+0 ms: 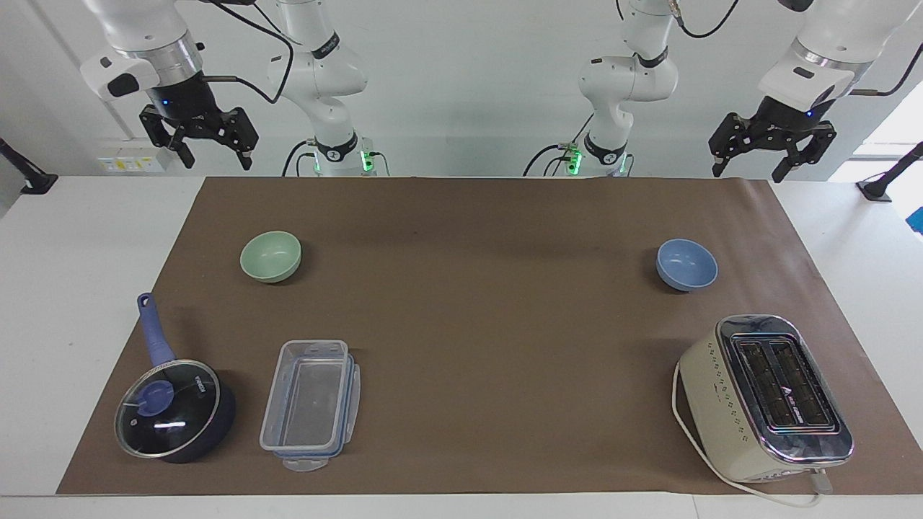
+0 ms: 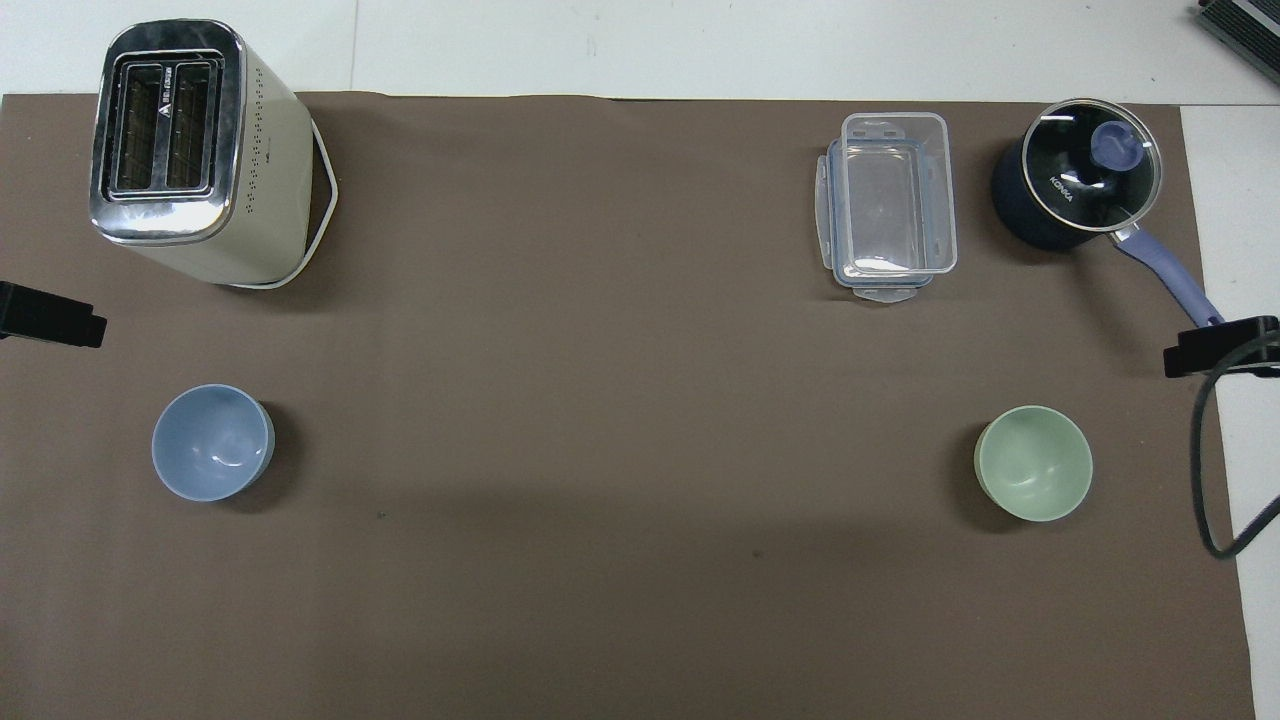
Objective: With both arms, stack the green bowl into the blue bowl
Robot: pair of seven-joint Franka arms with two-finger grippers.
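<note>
The green bowl (image 1: 270,256) (image 2: 1033,462) stands upright on the brown mat toward the right arm's end of the table. The blue bowl (image 1: 686,264) (image 2: 212,442) stands upright toward the left arm's end, far apart from the green one. My right gripper (image 1: 215,153) hangs open and empty, high over the table's robot-side edge at its own end; only its tip (image 2: 1220,346) shows in the overhead view. My left gripper (image 1: 748,168) hangs open and empty, high over the mat's corner at its own end; its tip (image 2: 50,315) shows in the overhead view.
A dark-blue pot with glass lid (image 1: 173,407) and a clear plastic container (image 1: 310,404) stand farther from the robots than the green bowl. A cream toaster (image 1: 768,396) stands farther from the robots than the blue bowl. The brown mat (image 1: 476,310) covers most of the table.
</note>
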